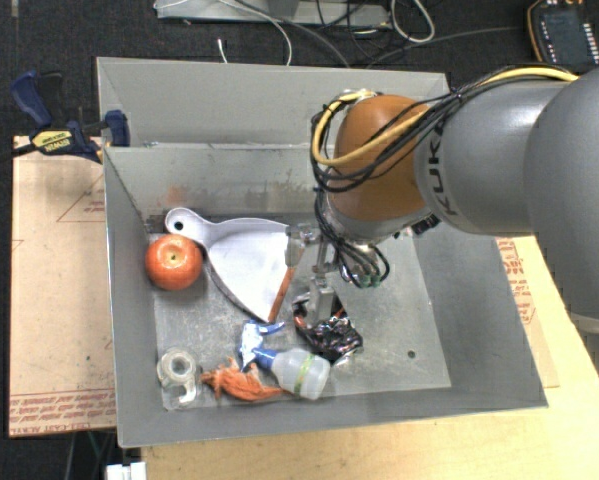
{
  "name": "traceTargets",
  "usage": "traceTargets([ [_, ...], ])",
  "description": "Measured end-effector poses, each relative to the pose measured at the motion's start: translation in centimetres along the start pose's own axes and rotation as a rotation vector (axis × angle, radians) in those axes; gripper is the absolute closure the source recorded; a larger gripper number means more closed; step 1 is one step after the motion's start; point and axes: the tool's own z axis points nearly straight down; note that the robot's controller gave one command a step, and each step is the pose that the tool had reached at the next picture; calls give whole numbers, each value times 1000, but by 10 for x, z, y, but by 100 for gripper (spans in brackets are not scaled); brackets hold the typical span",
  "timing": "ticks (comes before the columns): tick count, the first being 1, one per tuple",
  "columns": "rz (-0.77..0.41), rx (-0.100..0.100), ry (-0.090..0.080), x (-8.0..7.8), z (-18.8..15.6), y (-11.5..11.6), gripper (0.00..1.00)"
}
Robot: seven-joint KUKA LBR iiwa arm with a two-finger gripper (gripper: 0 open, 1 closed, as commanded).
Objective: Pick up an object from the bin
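Note:
My gripper (317,276) hangs under the orange wrist cover in the middle of the bin. It is just right of a thin orange stick (279,293) that leans on the edge of a white scoop (241,256). Directly below the gripper lies a crumpled black and red object (329,335), very near its tip; I cannot make out any contact. Nothing is seen held.
A red apple (174,263) sits at the left by the scoop's handle. Along the front lie a white bottle (301,374) with a blue and white spray head, an orange yarn tuft (243,386) and a clear tape roll (177,373). The arm covers the bin's back right.

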Motion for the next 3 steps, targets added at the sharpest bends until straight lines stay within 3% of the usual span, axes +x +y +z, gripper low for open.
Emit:
traceTargets([
  [1,-277,-3,-2,17,-2,52,0],
  [2,-245,-3,-7,11,1,40,0],
  [3,-362,-3,-9,-13,25,27,0],
])
